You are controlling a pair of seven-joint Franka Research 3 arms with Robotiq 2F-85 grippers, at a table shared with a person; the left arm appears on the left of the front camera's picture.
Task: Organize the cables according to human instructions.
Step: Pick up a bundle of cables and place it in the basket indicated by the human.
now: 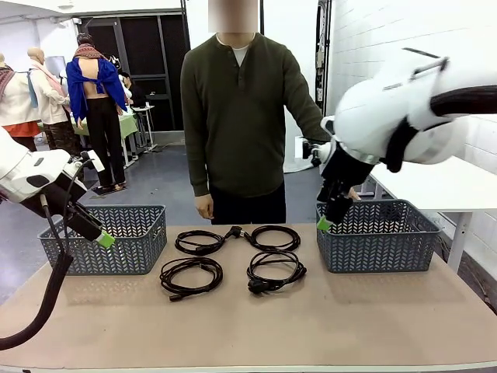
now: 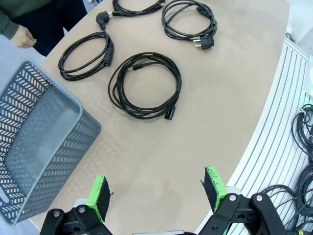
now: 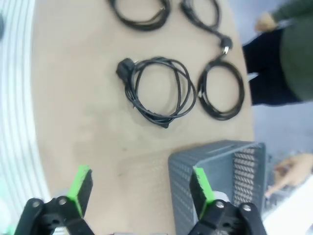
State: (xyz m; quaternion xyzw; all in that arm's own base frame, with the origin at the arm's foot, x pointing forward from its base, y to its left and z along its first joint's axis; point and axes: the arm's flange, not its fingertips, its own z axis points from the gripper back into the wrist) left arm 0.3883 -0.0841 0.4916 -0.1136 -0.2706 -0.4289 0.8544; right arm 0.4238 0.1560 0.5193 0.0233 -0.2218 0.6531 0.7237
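**Operator:** Where are the cables?

**Spotter:** You have four black coils flat on the tan table, between the two grey baskets. The far left coil and far right coil make the far row. The near left coil and near right coil make the near row. The far left coil's plug stretches toward its far right neighbour.

**Operator:** And the grippers?

**Spotter:** Your left gripper hangs released, pads wide apart, over the table just beside the left basket. Your right gripper, likewise spread and empty, hovers at the near left corner of the right basket. A person in a dark green shirt stands at the far side, one hand low by the table's far edge.
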